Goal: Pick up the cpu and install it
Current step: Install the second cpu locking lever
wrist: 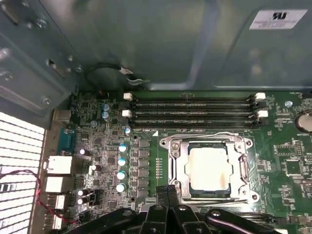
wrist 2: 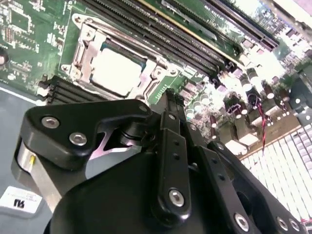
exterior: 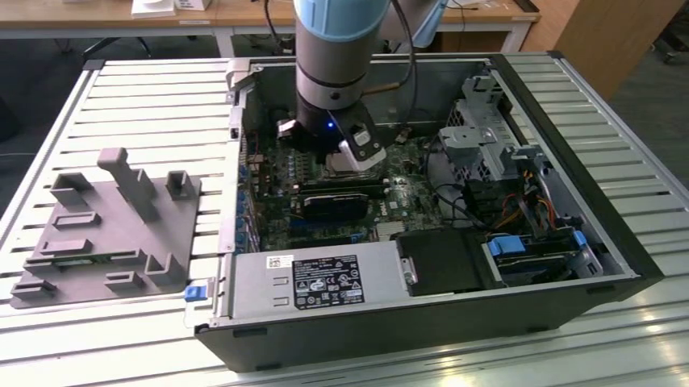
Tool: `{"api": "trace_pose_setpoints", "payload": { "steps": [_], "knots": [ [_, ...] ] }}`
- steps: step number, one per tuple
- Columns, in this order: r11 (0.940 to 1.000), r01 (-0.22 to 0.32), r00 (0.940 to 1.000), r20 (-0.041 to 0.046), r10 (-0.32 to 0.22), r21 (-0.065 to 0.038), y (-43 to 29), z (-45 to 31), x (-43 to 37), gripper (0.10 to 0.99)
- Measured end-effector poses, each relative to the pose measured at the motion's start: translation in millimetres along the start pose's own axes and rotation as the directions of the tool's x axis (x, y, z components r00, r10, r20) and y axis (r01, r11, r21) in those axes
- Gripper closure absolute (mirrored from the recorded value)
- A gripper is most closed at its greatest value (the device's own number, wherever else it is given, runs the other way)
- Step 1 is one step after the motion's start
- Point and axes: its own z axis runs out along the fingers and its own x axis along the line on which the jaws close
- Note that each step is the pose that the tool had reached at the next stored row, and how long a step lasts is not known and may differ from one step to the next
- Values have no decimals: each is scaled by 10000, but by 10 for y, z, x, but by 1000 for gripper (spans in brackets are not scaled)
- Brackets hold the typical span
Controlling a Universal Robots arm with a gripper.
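Inside the open computer case (exterior: 560, 161) at the exterior view's center, the tool (wrist: 168, 192) hangs just above the motherboard, fingers pressed together, grasping nothing. Its cpu (wrist: 209, 167) sits seated in the socket frame (wrist: 178, 165). Memory slots (wrist: 195, 113) border one side, capacitors (wrist: 121, 167) another. A grey fixture block (exterior: 102, 234) rests on the bench (exterior: 129, 113), well apart.

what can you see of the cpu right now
The cpu is a flat square chip with a pale silver metal top and a thin darker border. In both wrist views it lies level inside the metal-framed socket on the green motherboard, beside the memory slots. Nothing grips it; the pincer hovers at the socket's edge, apart from the chip.
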Motion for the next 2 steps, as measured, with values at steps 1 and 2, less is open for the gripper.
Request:
{"api": "trace_pose_setpoints", "payload": {
  "steps": [1, 2],
  "knots": [
    [10000, 0, 10000, 0, 0, -1, 3, -12, 1, 980],
    [10000, 0, 10000, 0, 0, -3, 4, -14, 0, 980]
  ]
}}
